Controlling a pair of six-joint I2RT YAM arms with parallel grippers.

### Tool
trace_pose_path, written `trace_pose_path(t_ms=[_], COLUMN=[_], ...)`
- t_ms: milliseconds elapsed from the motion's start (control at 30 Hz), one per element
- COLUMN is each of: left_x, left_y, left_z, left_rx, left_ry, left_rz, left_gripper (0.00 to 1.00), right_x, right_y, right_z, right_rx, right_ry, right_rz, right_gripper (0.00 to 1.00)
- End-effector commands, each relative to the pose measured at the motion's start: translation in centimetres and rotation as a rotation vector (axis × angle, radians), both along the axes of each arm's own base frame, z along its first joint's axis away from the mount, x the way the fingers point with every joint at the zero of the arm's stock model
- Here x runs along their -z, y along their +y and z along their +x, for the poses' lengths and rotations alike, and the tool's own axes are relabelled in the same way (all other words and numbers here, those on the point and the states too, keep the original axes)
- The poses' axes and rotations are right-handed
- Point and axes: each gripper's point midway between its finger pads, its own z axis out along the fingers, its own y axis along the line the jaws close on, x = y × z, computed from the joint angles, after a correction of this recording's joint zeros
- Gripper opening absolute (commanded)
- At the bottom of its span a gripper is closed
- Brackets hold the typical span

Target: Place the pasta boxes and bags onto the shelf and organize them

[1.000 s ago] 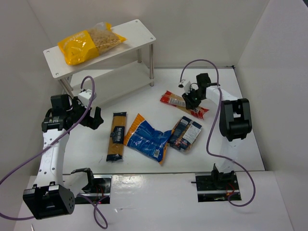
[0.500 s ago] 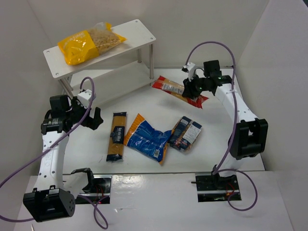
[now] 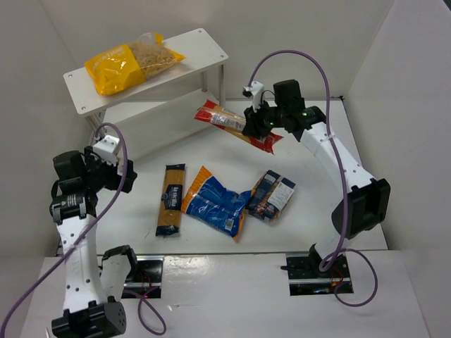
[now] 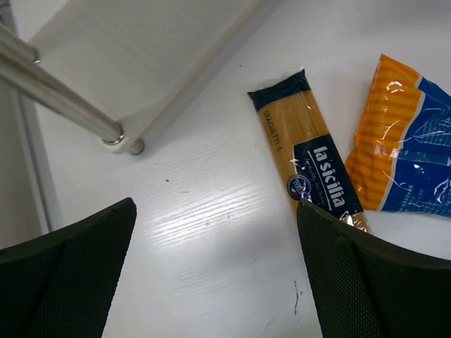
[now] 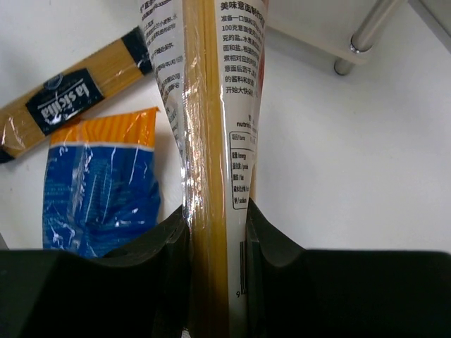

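One macaroni bag (image 3: 130,62) shelved, one spaghetti bag (image 3: 236,125) gripped, three packs (image 3: 170,199) (image 3: 218,201) (image 3: 272,195) lying

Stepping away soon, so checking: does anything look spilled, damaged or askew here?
Nothing looks spilled or torn. The macaroni bag lies straight along the top board of the shelf, and the right gripper holds the red spaghetti bag off-centre, in the air.

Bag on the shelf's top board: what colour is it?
Macaroni bag: yellow and clear, best in the top external view.
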Motion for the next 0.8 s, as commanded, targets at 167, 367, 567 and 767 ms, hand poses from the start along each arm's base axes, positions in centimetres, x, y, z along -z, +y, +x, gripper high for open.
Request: trace_pose_path(t_ms=[167,367,567,767], left_x=[-2.4,-3.5,-3.3,-3.4], left_y=[3.1,5.1,5.8,5.6], left_z=[-0.1,-1.3,-1.7,-1.7], left_rx=[-0.191,-0.306,-0.340,-0.329], left_ry=[-0.112,-0.155,-0.165,-0.167], left_rz=[0.004,0.010,0.016,0.011], left_gripper=[1.00,1.00,1.00,1.00], right_x=[-5.3,-2.8,-6.8,-8.2], right_y=[3.9,5.6,6.2,0.4], right_z=[7.7,10.4,6.7,4.8], right_rx=[0.235,0.279,0.257,0.442], right_ry=[-0.229,-0.146,-0.162,-0.260], right_rz=[0.141,0.160,0.146,0.045], right_gripper=[0.00,0.00,0.00,0.00])
